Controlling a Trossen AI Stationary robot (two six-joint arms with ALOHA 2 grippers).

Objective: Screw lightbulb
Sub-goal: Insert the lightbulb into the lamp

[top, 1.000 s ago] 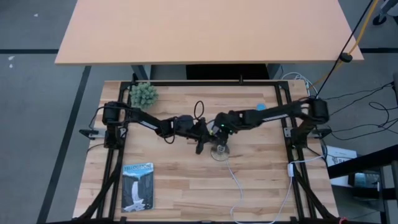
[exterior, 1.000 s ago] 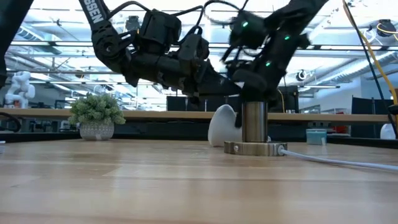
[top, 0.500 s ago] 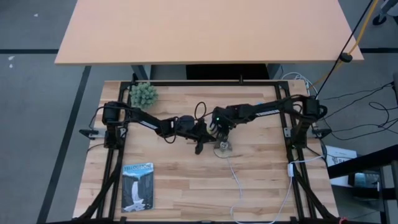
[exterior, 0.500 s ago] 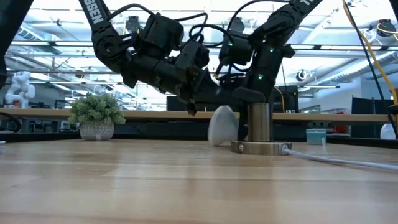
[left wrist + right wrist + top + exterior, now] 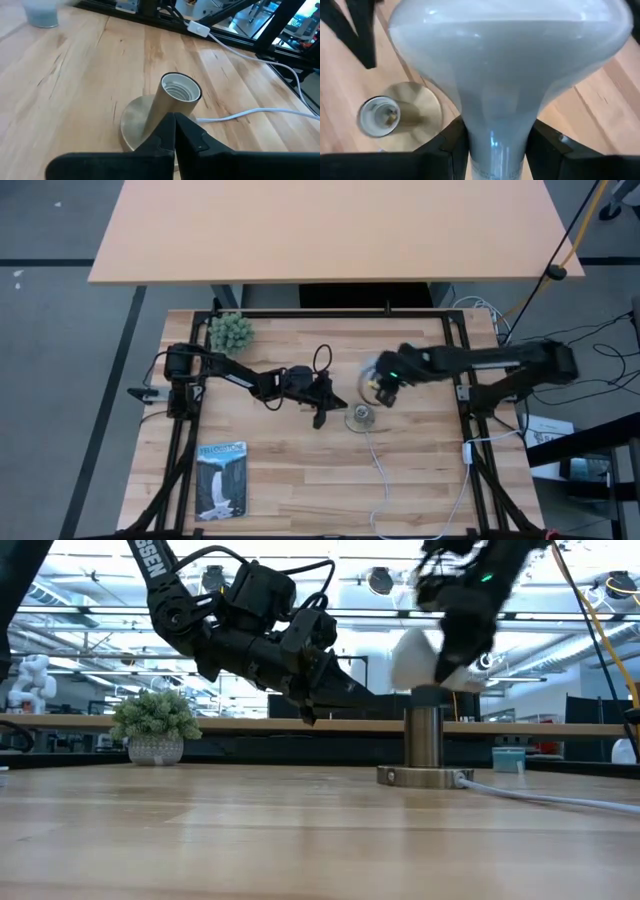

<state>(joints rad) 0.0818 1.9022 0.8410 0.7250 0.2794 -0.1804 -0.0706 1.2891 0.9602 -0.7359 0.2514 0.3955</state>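
Lightbulb (image 5: 505,75) sits clamped at its narrow neck in your right gripper (image 5: 495,142), raised just above and beside the socket (image 5: 172,100); it looks light, slippery and fragile, so grip gently. Left gripper (image 5: 175,137), clenched empty, hovers beside the socket.

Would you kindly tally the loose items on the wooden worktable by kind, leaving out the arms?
Lightbulb: 1
Lamp socket: 1
Potted plant: 1
Book: 1
Blue jar: 1
Total: 5
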